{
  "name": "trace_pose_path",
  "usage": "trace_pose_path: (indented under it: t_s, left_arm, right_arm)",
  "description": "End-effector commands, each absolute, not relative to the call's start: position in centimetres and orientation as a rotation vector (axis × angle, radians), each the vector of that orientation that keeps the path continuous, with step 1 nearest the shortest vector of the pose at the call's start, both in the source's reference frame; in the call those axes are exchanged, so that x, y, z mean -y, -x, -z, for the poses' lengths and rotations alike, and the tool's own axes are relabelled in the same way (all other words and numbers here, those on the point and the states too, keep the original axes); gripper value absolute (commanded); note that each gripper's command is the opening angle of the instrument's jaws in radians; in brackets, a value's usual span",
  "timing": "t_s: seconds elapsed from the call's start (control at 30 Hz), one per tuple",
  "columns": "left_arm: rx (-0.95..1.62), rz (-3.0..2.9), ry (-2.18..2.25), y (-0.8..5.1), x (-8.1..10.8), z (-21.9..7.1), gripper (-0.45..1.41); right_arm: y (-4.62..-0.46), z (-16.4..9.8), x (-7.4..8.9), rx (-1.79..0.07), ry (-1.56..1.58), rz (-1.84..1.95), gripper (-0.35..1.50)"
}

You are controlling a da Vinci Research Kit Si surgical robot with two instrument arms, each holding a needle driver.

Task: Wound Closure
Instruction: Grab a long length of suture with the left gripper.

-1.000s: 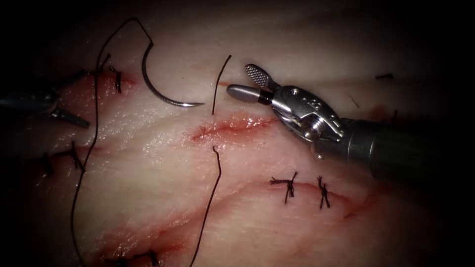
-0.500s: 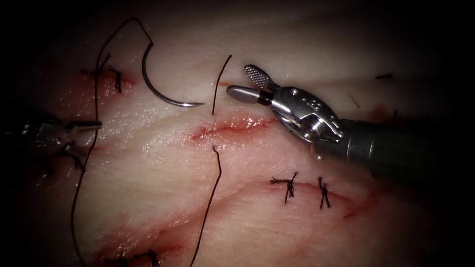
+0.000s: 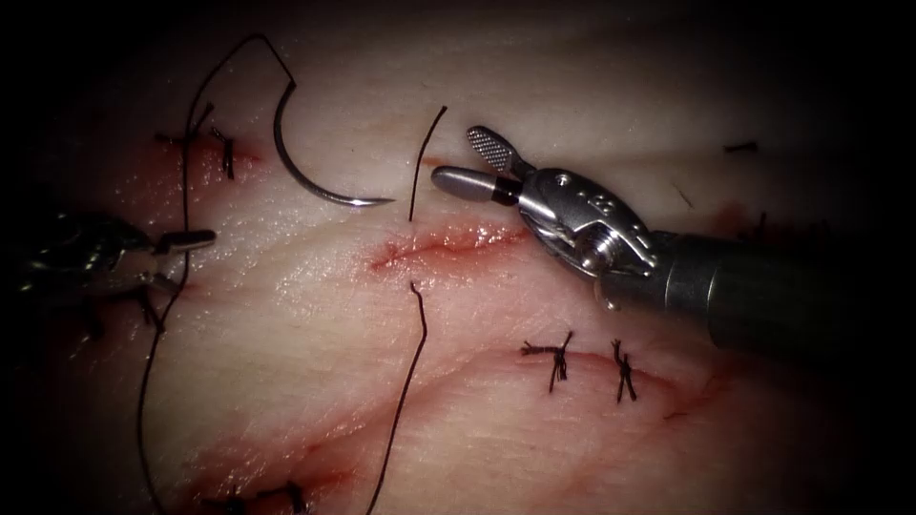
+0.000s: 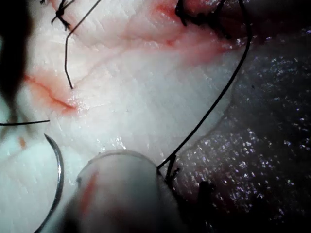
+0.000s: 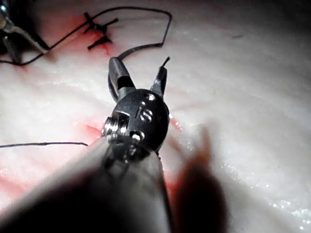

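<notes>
Before you lies the pale, glistening slab of pork-belly tissue (image 3: 315,315), streaked with thin red fluid (image 3: 277,458) and crossed by a short, reddened open cut (image 3: 444,243) near the middle of the endoscope view. Your right arm's steel needle driver (image 3: 456,160) reaches in from the right above that cut, its two jaws spread apart and holding nothing, the tips just beside a short upright stretch of thread (image 3: 425,162). Your left arm's tool (image 3: 186,259) sits dim at the far left, jaws parted, next to the long black suture thread (image 3: 181,191) without visibly gripping it. That thread runs from the lower left up the tissue, arches over the top and joins the tail of the curved steel needle (image 3: 301,172). The needle lies free on the surface, above and left of the cut, held by neither tool, its sharp tip pointing right toward the cut and not in the tissue. Another strand of thread (image 3: 405,381) leaves the tissue just below the cut and trails downward. Finished black knotted stitches (image 3: 558,358) close an older cut at the lower right.
</notes>
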State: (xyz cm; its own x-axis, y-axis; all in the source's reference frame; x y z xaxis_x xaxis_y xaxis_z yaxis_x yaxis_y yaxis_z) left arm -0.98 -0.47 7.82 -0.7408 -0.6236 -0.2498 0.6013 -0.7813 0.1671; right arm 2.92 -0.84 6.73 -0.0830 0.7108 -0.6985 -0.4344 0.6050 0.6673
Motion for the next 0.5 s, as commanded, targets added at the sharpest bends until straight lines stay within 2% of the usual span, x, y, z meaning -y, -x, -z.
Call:
trace_pose_path:
  t_s: [0.03,0.37,0.4,0.43,0.5]
  left_arm:
    - [0.117,2.433,-0.363,1.04,0.42,-7.93,0.71]
    - [0.101,2.423,-0.312,1.01,0.41,-8.13,0.55]
    - [0.089,2.427,-0.294,1.0,0.44,-8.15,0.3]
    - [0.082,2.425,-0.285,1.0,0.45,-8.16,0.19]
    - [0.074,2.432,-0.277,1.01,0.47,-8.18,-0.2]
  right_arm:
    - [-3.01,-6.72,0.78,-1.353,-0.26,-0.967,1.3]
    - [-3.04,-6.72,0.79,-1.353,-0.26,-0.967,1.3]
    - [-3.04,-6.72,0.79,-1.353,-0.26,-0.967,1.3]
    - [-3.04,-6.72,0.79,-1.353,-0.26,-0.967,1.3]
    - [-3.04,-6.72,0.79,-1.353,-0.26,-0.967,1.3]
